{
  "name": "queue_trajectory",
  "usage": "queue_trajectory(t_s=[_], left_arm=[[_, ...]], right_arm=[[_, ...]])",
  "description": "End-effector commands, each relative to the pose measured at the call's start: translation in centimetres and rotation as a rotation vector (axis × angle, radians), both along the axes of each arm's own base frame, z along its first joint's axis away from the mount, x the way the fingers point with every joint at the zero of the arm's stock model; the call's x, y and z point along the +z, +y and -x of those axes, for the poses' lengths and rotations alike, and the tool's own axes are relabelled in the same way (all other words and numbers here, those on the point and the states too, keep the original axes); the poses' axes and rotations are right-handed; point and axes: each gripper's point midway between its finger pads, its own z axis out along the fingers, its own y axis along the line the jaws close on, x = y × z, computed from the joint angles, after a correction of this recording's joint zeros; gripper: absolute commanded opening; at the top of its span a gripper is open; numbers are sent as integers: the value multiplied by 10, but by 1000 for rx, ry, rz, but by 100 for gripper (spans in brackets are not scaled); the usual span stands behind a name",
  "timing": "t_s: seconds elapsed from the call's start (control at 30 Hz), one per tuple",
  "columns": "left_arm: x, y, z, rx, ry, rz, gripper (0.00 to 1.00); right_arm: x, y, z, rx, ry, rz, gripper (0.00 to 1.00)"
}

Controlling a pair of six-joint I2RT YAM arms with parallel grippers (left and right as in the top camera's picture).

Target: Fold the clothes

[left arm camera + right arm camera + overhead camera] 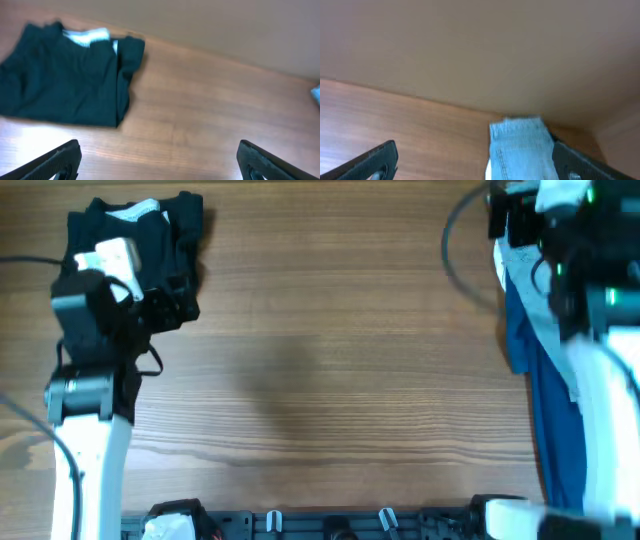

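Note:
The pale light-blue denim shorts (520, 150) lie at the table's far right; in the overhead view (516, 268) they are mostly hidden under my right arm. My right gripper (480, 167) is open above them, with the denim between its fingers but nearer the right one, and nothing is gripped. In the overhead view the right gripper itself is partly cut off at the top edge. My left gripper (157, 165) is open and empty over bare wood, just in front of the black garment (65, 80).
A folded black garment with a white label (135, 255) lies at the back left, partly under my left arm. A large dark-blue garment (550, 415) lies along the right edge. The wooden table (330, 360) stretches between them. A cable (455, 250) loops at the back right.

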Motion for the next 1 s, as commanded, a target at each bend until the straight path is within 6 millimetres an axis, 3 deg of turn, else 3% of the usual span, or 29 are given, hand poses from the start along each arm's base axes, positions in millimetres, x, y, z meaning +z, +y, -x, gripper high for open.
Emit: queue_trajectory(t_s=[0.0,0.13,0.33,0.43,0.67,0.87,0.97], left_arm=[[-35,2,-11,-13,121,3,100],[-75,2,-18,-16,240,17,100],[-114,1,-21,-19,354,33,100],[-118,1,-22,-19,364,34,100],[-118,1,-22,-19,365,34,100],[-118,1,-22,-15,365,38,100],[-118,1,-22,-14,365,40,100]], right_arm=[[-41,-20,-35,-38,111,25,100],[-111,-23,-59,-1,258,81,100],[-152,-65,-97,-153,246,184,99],[-187,-78,-114,-155,268,242,93],[-270,-93,-144,-173,287,266,91],[-301,-92,-160,-173,246,236,88],[-308,-92,-162,-188,239,214,86]])
